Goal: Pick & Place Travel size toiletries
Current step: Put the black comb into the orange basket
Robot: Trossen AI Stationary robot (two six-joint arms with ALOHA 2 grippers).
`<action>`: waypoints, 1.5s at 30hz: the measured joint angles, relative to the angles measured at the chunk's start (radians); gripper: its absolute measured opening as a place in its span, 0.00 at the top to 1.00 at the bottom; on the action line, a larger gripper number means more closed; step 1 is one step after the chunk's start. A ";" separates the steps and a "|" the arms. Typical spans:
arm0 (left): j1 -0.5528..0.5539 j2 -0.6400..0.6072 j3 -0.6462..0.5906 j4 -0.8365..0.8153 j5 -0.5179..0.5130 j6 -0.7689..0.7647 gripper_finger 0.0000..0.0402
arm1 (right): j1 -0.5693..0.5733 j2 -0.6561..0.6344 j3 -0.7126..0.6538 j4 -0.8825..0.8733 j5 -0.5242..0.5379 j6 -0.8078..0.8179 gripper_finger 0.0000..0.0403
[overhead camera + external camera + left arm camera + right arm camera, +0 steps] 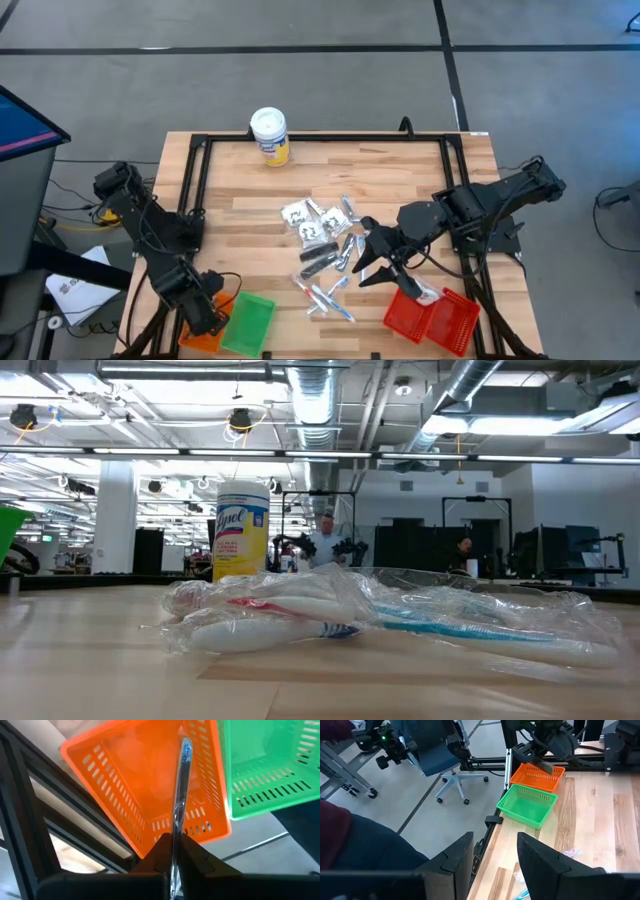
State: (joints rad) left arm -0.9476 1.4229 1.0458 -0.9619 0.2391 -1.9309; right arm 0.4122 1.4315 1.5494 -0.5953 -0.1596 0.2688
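My left gripper (175,841) is shut on a slim silvery stick (181,790), one of the travel size toiletries, over the orange basket (130,780) at the table's near left corner. In the high view this gripper (207,318) stands above that basket (200,335). Several more toiletries (325,250), white sachets, silvery sticks and dark ones, lie in a loose pile mid-table. My right gripper (368,256) hangs open over the pile's right side, with nothing between its fingers (465,855). My left gripper pinches the silvery stick by one end (175,832) between its two fingers. The fingers slant steeply down from above. The stick runs on past the fingertips along their line, its free end (186,746) down inside the orange basket. Whether that end touches the basket I cannot tell.
A green basket (250,322) stands right of the orange one, and red baskets (432,318) sit at the near right. A white-lidded yellow canister (270,135) stands at the far edge. A black frame (190,190) runs along the table's sides. A person (325,540) stands in the room behind.
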 joint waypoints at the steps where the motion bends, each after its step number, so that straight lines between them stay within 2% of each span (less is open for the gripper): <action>1: 0.002 0.007 0.000 0.001 -0.001 0.013 0.99 | 0.000 0.000 0.000 0.000 0.000 -0.004 0.64; 17: 0.006 0.078 0.000 0.013 -0.014 0.075 0.98 | -0.016 0.001 0.000 0.000 0.003 -0.007 0.65; 45: -0.016 0.078 0.000 0.041 -0.029 0.094 0.98 | -0.014 0.001 0.000 -0.001 0.003 -0.007 0.65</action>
State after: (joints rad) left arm -0.9638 1.5010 1.0458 -0.9208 0.2096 -1.8366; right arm 0.3981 1.4326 1.5490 -0.5964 -0.1566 0.2619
